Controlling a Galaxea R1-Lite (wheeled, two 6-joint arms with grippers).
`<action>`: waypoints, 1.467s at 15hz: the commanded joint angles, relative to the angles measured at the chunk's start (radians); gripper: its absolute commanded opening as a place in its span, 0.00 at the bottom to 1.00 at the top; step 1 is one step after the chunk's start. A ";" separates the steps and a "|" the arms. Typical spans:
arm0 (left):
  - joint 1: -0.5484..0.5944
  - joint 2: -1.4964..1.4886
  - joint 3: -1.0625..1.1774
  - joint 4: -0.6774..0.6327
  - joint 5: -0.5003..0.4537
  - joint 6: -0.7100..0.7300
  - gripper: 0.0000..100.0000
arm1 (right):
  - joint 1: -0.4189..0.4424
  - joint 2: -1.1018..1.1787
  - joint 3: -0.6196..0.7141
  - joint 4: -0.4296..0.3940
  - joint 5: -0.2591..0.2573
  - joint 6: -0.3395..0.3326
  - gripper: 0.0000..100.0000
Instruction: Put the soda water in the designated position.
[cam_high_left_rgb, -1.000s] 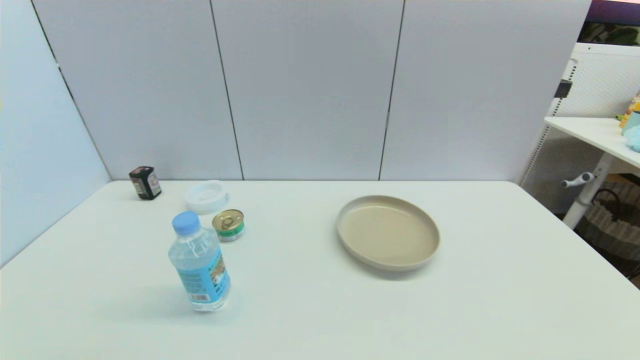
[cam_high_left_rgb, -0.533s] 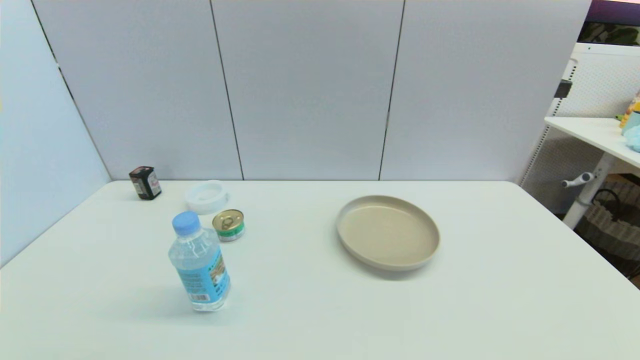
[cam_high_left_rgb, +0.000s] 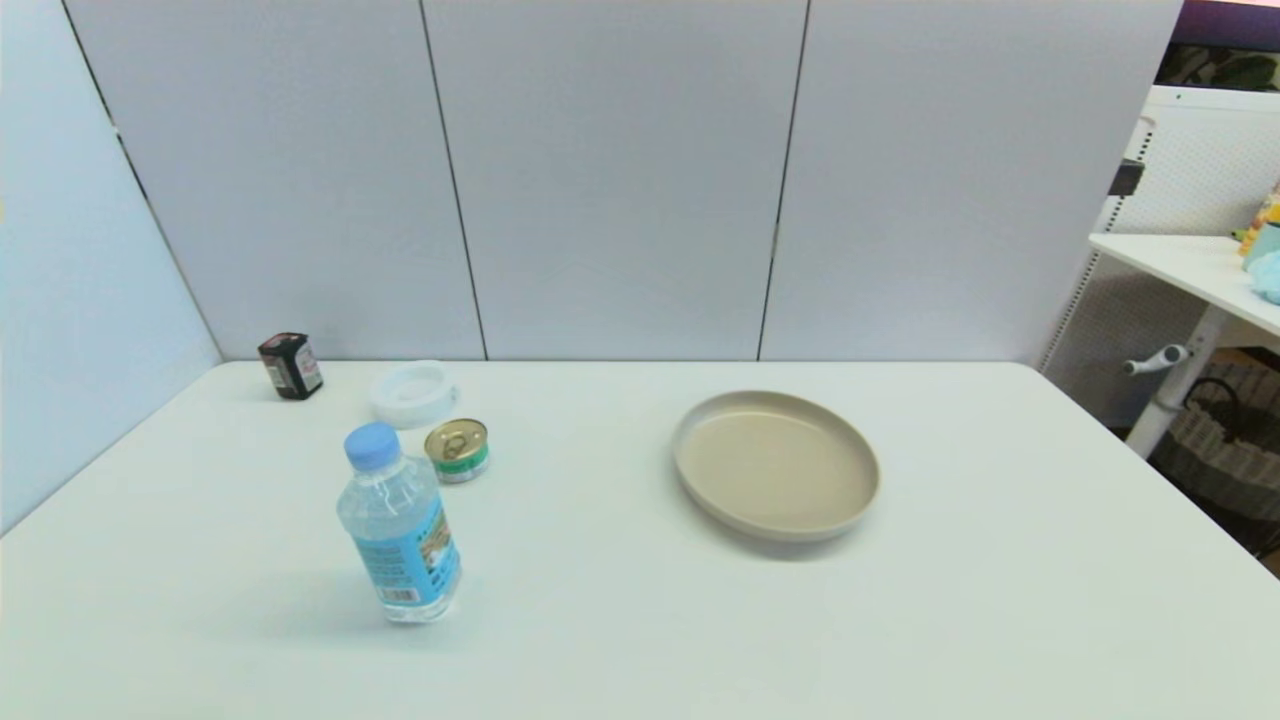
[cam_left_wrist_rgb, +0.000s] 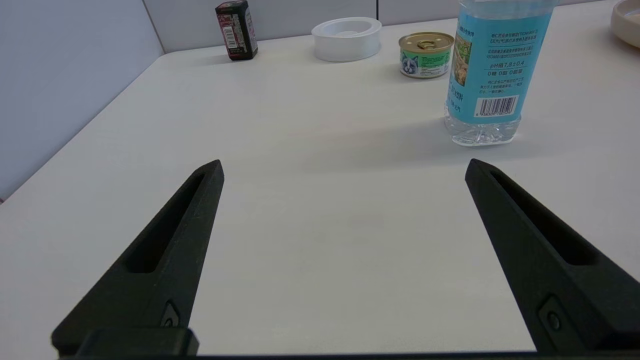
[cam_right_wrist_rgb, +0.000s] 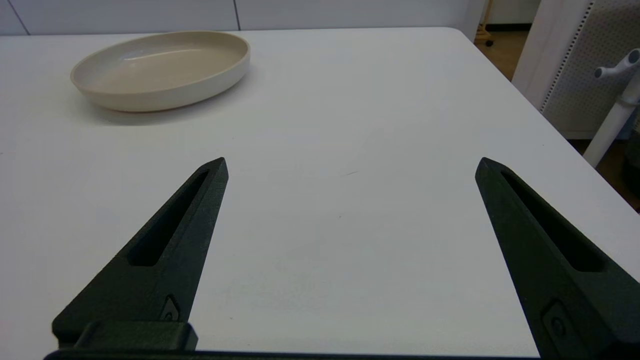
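Note:
The soda water (cam_high_left_rgb: 398, 525) is a clear bottle with a light blue cap and blue label, standing upright on the white table at the left front; the left wrist view shows its lower part (cam_left_wrist_rgb: 492, 75). My left gripper (cam_left_wrist_rgb: 344, 167) is open just above the table, short of the bottle, which stands off to one side of its fingers. My right gripper (cam_right_wrist_rgb: 351, 165) is open over bare table near the right front, with nothing between its fingers. Neither arm shows in the head view.
A beige plate (cam_high_left_rgb: 776, 464) (cam_right_wrist_rgb: 161, 70) lies right of centre. Behind the bottle stand a gold-topped green tin can (cam_high_left_rgb: 457, 450) (cam_left_wrist_rgb: 426, 55), a white ring-shaped dish (cam_high_left_rgb: 413, 393) (cam_left_wrist_rgb: 346, 38) and a small black box (cam_high_left_rgb: 290, 365) (cam_left_wrist_rgb: 236, 30). Grey panels wall the back and left.

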 joint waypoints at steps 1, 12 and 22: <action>-0.001 0.006 0.002 -0.003 0.001 0.004 1.00 | 0.000 0.001 0.002 0.000 0.000 0.000 1.00; -0.032 0.527 -0.391 -0.051 -0.057 0.002 1.00 | 0.000 0.001 0.002 0.000 0.000 0.000 1.00; -0.047 0.951 -0.325 -0.543 -0.261 0.005 1.00 | 0.000 0.001 0.002 0.000 0.000 0.000 1.00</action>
